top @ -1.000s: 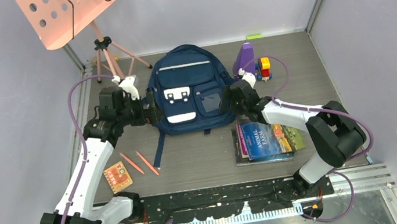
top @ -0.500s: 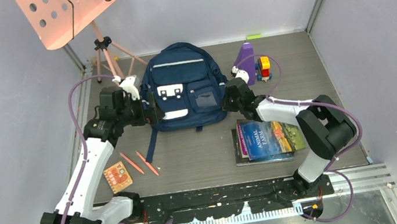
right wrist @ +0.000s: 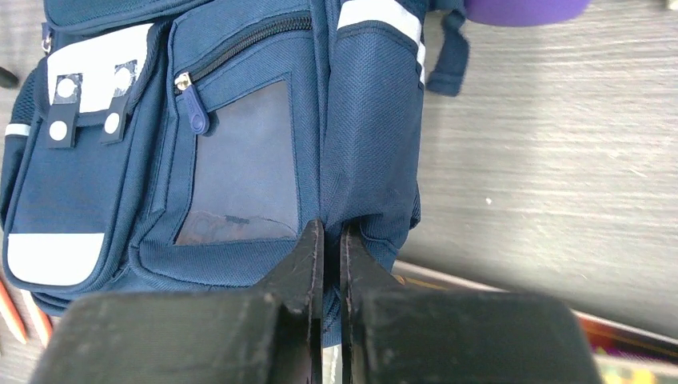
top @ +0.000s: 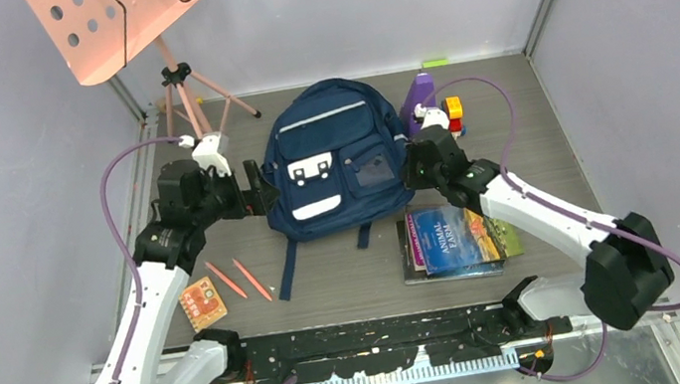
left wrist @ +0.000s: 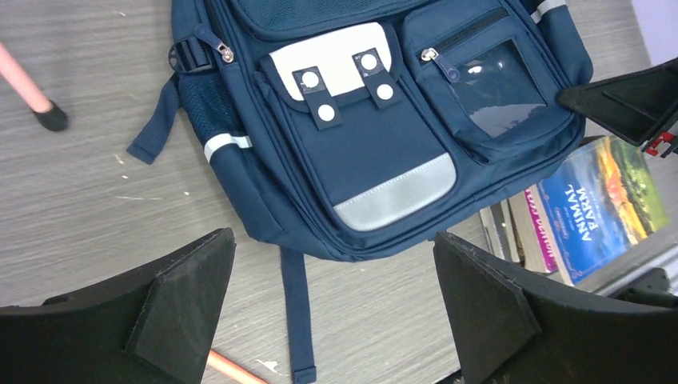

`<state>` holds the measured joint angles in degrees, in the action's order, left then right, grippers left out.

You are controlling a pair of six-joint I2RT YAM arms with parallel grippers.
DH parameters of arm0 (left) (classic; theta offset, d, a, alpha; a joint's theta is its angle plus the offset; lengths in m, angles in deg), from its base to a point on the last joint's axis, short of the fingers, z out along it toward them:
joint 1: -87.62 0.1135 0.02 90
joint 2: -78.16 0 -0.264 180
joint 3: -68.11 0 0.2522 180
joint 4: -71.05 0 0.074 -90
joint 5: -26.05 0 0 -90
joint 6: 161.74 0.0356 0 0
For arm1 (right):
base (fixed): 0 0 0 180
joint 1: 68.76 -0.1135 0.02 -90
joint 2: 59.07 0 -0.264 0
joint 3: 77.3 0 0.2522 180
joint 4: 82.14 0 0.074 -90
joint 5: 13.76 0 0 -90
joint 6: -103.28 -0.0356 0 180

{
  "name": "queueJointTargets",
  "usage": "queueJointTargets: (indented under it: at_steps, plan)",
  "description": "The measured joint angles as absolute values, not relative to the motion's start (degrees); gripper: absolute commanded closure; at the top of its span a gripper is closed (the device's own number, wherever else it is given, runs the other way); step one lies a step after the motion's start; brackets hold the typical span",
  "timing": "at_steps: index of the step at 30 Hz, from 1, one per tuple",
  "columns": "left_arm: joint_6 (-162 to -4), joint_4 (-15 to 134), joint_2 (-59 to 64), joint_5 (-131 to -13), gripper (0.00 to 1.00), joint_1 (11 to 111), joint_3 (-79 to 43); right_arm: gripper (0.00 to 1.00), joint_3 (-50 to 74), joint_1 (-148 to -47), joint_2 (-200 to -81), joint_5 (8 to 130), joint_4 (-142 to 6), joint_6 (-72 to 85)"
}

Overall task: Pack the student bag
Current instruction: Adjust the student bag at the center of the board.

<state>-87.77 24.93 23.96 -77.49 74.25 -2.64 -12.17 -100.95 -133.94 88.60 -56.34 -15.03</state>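
Observation:
The student bag (top: 336, 157) lies front side up at the back of the table, navy with a white patch and reflective stripes, turned a little askew. My right gripper (top: 410, 167) is shut on a fold of fabric at the student bag's (right wrist: 240, 160) lower right corner, and the right gripper's (right wrist: 330, 228) jaws pinch the cloth between them. My left gripper (top: 261, 191) hangs open just off the bag's left side. In the left wrist view the left gripper (left wrist: 333, 244) frames the student bag's (left wrist: 368, 144) bottom edge and a loose strap, holding nothing.
A stack of books (top: 458, 241) lies just in front of the bag's right corner. Two pencils (top: 238, 280) and an orange card (top: 202, 303) lie front left. A purple bottle (top: 417, 93) and a toy block (top: 453, 114) stand behind the right gripper. A pink music stand (top: 126, 16) rises at back left.
My right gripper has closed on the bag's right corner and pulled it; the bag has shifted right and twisted. The right arm's elbow has swung out towards the front right.

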Motion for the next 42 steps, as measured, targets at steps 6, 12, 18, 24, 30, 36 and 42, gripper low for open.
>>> queueJointTargets:
  at_steps: [6,12,18,24,30,36,42]
  plan:
    - [-94.08,29.0,25.62,-81.05,0.02,74.25,3.8,0.99,-11.58,-100.95,-127.69,88.57,-45.59,-11.14]
    - [-102.52,34.66,25.71,-83.09,0.02,74.25,12.83,0.99,-11.58,-100.95,-122.36,87.98,-36.61,-9.09]
    - [-106.81,40.5,20.9,-83.17,0.01,74.25,15.91,0.35,-12.74,-100.95,-121.18,90.74,-32.8,-10.62]
    - [-107.05,43.6,13.99,-79.94,0.16,74.27,15.96,0.22,-14.35,-100.95,-119.62,92.88,-31.95,-13.89]
    - [-108.18,48.06,9.6,-77.45,0.28,75.39,17.51,0.19,-17.39,-100.95,-116.52,93.32,-33.9,-18.81]
    - [-110.0,52.28,3.13,-78.58,0.29,75.5,18.78,0.11,-15.91,-100.95,-118.29,96.77,-33.2,-19.62]
    - [-114.67,60.12,0.53,-82.19,0.35,75.5,23.17,0.1,-8.54,-99.63,-126.42,100.38,-33.33,-16.45]
